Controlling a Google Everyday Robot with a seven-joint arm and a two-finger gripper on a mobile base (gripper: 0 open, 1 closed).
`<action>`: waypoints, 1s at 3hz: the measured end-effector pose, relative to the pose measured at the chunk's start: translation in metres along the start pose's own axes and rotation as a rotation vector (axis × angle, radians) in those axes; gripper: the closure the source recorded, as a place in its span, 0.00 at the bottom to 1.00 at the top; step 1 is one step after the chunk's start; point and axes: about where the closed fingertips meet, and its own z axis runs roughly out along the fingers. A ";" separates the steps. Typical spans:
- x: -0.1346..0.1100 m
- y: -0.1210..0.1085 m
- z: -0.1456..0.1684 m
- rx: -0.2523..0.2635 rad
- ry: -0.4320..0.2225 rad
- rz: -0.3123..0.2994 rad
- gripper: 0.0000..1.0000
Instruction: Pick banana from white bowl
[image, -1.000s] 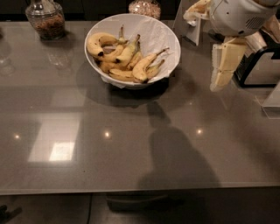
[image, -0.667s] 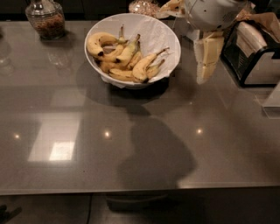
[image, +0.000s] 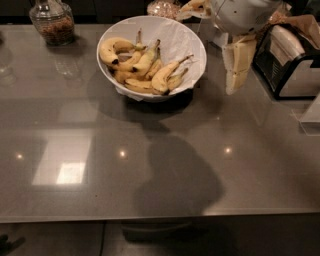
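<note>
White bowl (image: 194, 41) of bananas (image: 145, 64) on grey table (image: 150, 195).
Gripper (image: 236, 75) just right of bowl; open or closed cannot be told.

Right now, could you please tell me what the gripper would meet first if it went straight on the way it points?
The gripper points down and would likely meet the bare table just right of the white bowl, missing the bananas, though depth is unclear.
</note>
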 end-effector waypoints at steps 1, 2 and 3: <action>-0.004 -0.016 0.007 0.036 0.035 -0.086 0.00; -0.013 -0.044 0.026 0.059 0.076 -0.241 0.00; -0.018 -0.068 0.049 0.060 0.070 -0.348 0.07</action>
